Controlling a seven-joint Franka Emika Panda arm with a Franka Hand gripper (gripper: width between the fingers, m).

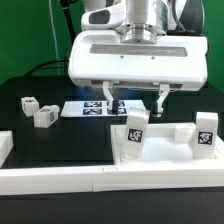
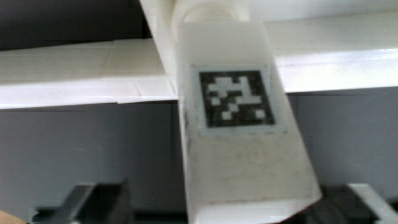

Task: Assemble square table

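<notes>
The jaws were spread wide with nothing pinched, and a tagged leg [image 1: 135,129] stood leaning between and just below them on the square panel [image 1: 165,150], where a second leg [image 1: 207,130] was also set, off to one side of the jaws. The step in hand was judged to be letting go of a loosely leaning leg, not yet screwed in. For the next move, a fresh grip on it to screw it in would be called for before a third leg [image 1: 44,116] or a fourth leg [image 1: 27,103] was fetched from the counter [image 1: 60,140], well off to the jaws' other side.
</notes>
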